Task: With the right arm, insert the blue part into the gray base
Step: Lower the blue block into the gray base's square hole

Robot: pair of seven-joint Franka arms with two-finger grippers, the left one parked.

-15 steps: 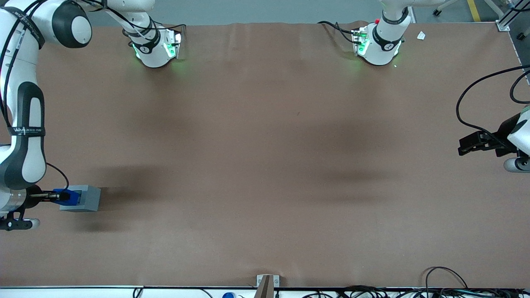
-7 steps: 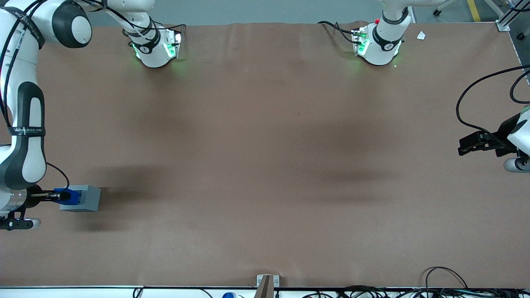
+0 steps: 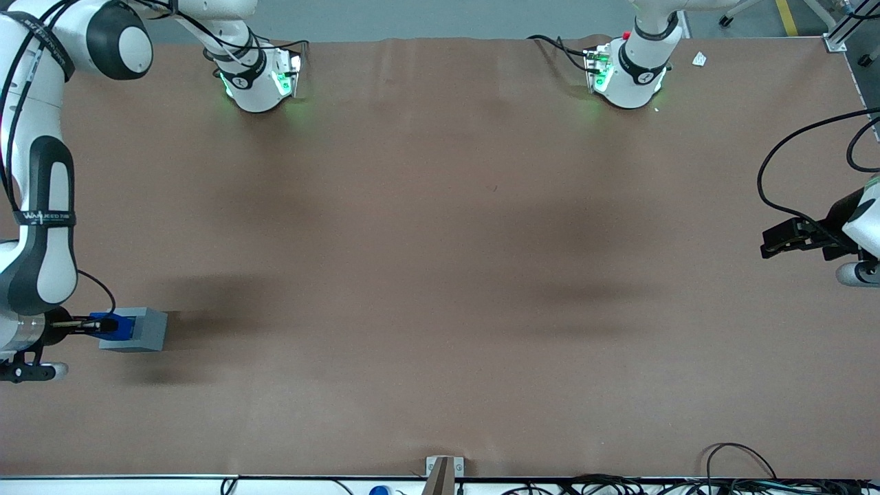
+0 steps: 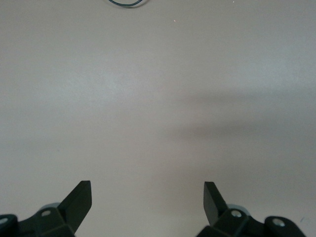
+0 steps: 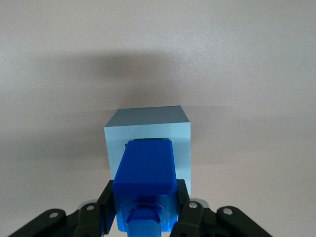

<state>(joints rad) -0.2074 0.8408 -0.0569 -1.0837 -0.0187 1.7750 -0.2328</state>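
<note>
The gray base (image 3: 146, 331) rests on the brown table at the working arm's end. The blue part (image 3: 113, 326) lies level, and its forward end meets the base's side face where the recess is. How deep it sits is hidden. My right gripper (image 3: 96, 325) is level with the table and shut on the blue part's rear. In the right wrist view the black fingers (image 5: 105, 198) clamp both sides of the blue part (image 5: 144, 170). The gripper (image 5: 143, 196) points straight at the gray base (image 5: 148, 129).
Two arm bases with green lights (image 3: 256, 79) (image 3: 629, 72) stand at the table's edge farthest from the camera. A metal bracket (image 3: 443, 469) and cables (image 3: 735, 474) lie along the nearest edge. The parked gripper (image 3: 790, 237) hangs at the parked arm's end.
</note>
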